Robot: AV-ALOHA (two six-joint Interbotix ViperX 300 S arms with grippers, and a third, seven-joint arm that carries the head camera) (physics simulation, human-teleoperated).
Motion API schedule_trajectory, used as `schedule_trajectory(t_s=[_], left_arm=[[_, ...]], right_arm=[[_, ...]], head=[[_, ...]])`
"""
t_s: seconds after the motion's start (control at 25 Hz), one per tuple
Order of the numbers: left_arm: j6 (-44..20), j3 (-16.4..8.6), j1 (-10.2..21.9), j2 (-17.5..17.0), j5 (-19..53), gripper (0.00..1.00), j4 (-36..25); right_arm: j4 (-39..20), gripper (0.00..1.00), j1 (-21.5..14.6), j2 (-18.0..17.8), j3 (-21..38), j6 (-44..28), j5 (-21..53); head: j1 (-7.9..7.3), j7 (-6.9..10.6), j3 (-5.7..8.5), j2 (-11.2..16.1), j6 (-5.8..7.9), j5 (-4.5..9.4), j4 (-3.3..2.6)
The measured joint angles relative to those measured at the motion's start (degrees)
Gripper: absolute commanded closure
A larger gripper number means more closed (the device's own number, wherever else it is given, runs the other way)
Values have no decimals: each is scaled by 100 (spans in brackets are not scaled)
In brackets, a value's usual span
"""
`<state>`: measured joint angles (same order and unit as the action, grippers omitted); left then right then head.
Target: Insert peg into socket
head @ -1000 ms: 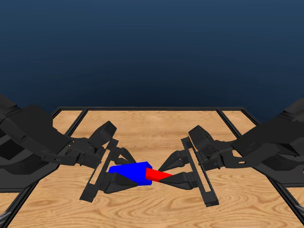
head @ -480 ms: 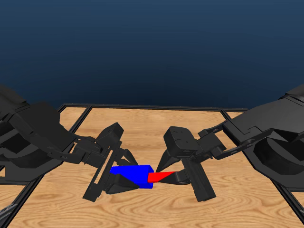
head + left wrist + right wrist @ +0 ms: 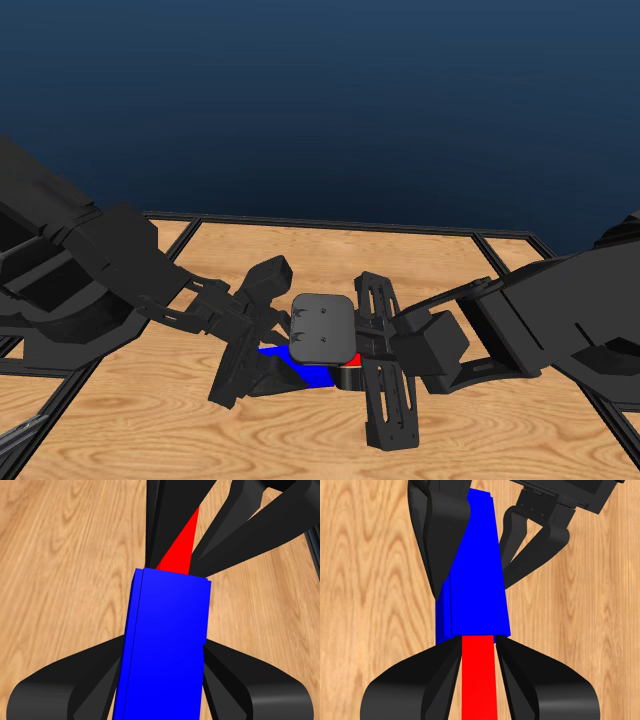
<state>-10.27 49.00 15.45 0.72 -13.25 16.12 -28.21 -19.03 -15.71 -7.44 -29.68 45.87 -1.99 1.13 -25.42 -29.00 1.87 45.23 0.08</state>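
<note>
Already the right tool (image 3: 479,680), clamped on the peg (image 3: 479,675), has its tip inside the socket (image 3: 165,645) gripped by the left tool (image 3: 160,690) above the tabletop (image 3: 150,420), so slight tilt could jam it.

The left hand (image 3: 162,700) grips the blue socket (image 3: 165,650), one black jaw pressed against each long side. The socket runs from 6 o'clock up toward the middle, tilted slightly toward 1 o'clock. At its far end the red peg (image 3: 179,555) enters the opening and tapers away toward 12 o'clock. The right hand (image 3: 197,522) closes its dark jaws on the peg from both sides. Beneath everything lies the wooden surface (image 3: 65,555), its grain running diagonally.
</note>
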Motion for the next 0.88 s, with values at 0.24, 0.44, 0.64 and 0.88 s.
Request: schedule_trajectory(t_s=[0.24, 0.44, 0.64, 0.88], left_arm=[[-97, 9, 86, 26, 143, 100, -69], [-183, 97, 172, 13, 108, 100, -86], [-182, 138, 218, -20, -16, 100, 0], [-179, 217, 131, -31, -329, 100, 93]], right_arm=[[76, 100, -48, -211, 217, -282, 83], [379, 100, 69, -209, 117, -353, -397], [774, 0, 260, 32, -338, -383, -1243], [1258, 0, 586, 603, -1202, -362, -2153]], head=[[-21, 24, 0, 0, 19, 9, -2], [-17, 25, 0, 0, 27, 18, -5], [-31, -2, 0, 0, 44, 21, -3], [-118, -28, -3, -7, 110, -9, 11]])
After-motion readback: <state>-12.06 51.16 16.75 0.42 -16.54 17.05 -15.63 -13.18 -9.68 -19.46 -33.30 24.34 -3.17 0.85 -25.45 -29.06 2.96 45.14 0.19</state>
